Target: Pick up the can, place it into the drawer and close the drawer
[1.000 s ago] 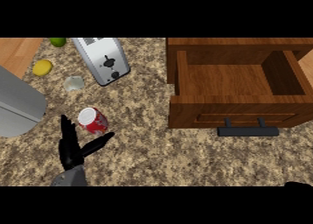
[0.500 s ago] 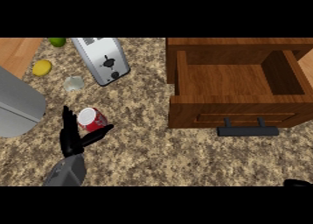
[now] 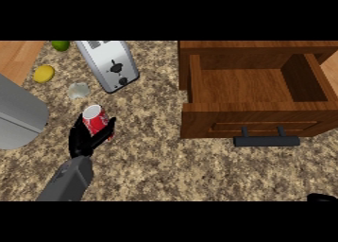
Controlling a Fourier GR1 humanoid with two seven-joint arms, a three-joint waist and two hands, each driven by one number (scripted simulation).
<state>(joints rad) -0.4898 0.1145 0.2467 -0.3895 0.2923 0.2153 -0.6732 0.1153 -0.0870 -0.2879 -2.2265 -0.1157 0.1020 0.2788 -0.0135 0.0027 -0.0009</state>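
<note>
L robot hand (image 3: 87, 140) sits low-left on the speckled bench (image 3: 172, 165), grey forearm coming up from the bottom edge, black fingers curled round the red can (image 3: 97, 123): fingers on the can's left side, thumb up its right, so the can is pinched between them w/ its white top poking out just above the hand. Can looks tilted a bit, top leaning up-left; can't tell if its base is on the bench or off it. Just above the hand and can is a small pale crumpled object (image 3: 78, 90), near but apart. Further up from the hand stands a silver toaster (image 3: 109, 65) upright, and up-left of the hand a yellow lemon (image 3: 43, 73) and a green lime (image 3: 60, 45) by a wooden patch at the corner. Left of the hand, close by, a big grey rounded appliance (image 3: 12, 118). Well off to the right of the hand is the wooden drawer (image 3: 259, 116), pulled open, inside bare wood, dark handle (image 3: 266, 140) on its front facing down the view. R robot hand (image 3: 328, 198) only shows as a dark sliver at the bottom-right edge, well apart from everything; can't tell its finger state.
</note>
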